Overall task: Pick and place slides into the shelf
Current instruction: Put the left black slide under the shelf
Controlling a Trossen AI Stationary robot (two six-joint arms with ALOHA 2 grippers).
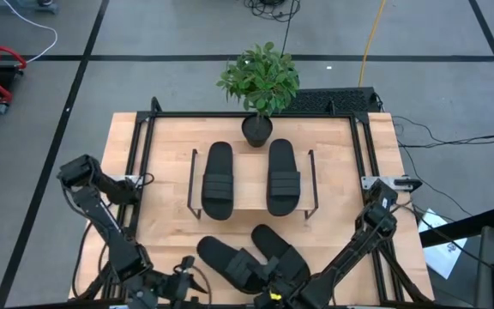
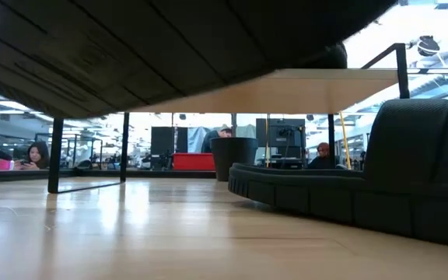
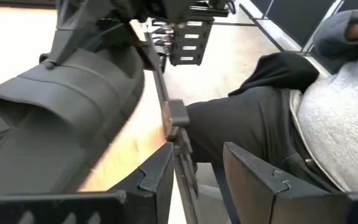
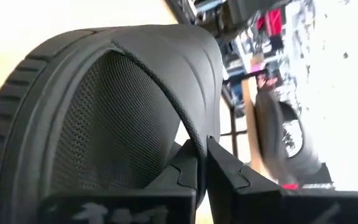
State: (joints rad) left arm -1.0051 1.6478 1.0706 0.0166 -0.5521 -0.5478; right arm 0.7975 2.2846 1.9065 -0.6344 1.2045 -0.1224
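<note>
Wooden tabletop (image 1: 165, 215) is carrying the shelf (image 1: 251, 165), two slides (image 1: 218, 180) on top. Right gripper (image 4: 202, 163), half cropped overhead, is pinching a front slide's strap (image 4: 185, 68); left gripper (image 3: 196, 171) is sitting parted, empty.

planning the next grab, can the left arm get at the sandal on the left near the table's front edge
Probably yes: the left tool sits open just beside that sandal, with bare table between. The right tool is shut on that same sandal's strap.
</note>
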